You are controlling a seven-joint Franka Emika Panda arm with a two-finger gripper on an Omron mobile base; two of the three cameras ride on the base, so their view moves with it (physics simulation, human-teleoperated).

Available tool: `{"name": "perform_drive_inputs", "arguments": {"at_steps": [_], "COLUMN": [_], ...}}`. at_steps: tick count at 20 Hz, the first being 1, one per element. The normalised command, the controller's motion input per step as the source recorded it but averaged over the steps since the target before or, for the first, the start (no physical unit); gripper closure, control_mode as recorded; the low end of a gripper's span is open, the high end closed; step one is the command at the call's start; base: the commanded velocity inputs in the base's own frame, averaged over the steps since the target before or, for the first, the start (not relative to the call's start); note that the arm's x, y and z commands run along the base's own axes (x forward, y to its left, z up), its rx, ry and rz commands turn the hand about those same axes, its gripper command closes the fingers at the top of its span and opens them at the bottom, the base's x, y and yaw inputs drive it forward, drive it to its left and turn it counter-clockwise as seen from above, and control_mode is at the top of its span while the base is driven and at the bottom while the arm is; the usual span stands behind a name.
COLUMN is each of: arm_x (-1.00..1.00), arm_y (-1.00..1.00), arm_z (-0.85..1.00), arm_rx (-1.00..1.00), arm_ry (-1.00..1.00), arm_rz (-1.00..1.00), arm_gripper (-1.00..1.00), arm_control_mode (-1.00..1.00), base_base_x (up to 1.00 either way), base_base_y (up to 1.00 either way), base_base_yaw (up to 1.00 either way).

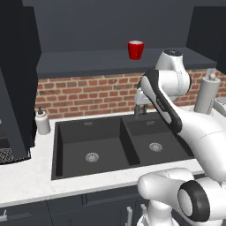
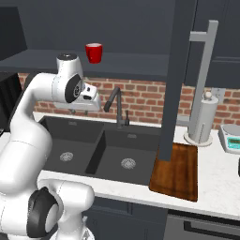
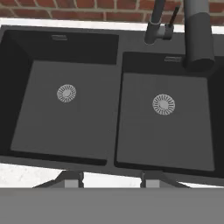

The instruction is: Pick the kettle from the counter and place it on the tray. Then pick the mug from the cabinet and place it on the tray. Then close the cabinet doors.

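Note:
The red mug stands upright on the shelf of the open dark cabinet. My gripper hangs over the black double sink, pointing down, well below the mug. It is open, with its two fingertips wide apart and nothing between them. The brown wooden tray lies on the white counter right of the sink with nothing on it. One open cabinet door with a silver bar handle hangs over the tray's left edge. The kettle is out of view.
A dark faucet rises behind the sink, close to my hand. The white paper-towel roll and a small scale stand behind the tray. A soap dispenser sits left of the sink, beside the other open door.

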Motion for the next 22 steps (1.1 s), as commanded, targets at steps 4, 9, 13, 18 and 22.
{"name": "perform_drive_inputs", "arguments": {"at_steps": [4,9,13,18,22], "arm_x": [-0.02,-0.22,-0.11,-0.04,-0.04], "arm_y": [0.00,-0.04,-0.14,-0.18,-0.28], "arm_z": [-0.04,-0.22,-0.22,-0.11,-0.04], "arm_rx": [0.00,-0.03,-0.07,-0.03,-0.01], "arm_ry": [0.00,-0.02,-0.12,-0.26,-0.43], "arm_rz": [0.00,-0.24,-0.48,-0.48,-0.46], "arm_gripper": [-1.00,-1.00,-1.00,-1.00,-1.00], "arm_control_mode": [-1.00,-1.00,-1.00,-1.00,-1.00], "base_base_x": [0.00,0.00,0.00,0.00,0.00], "base_base_y": [0.00,0.00,0.00,0.00,0.00], "base_base_yaw": [0.00,0.00,0.00,0.00,0.00]}}
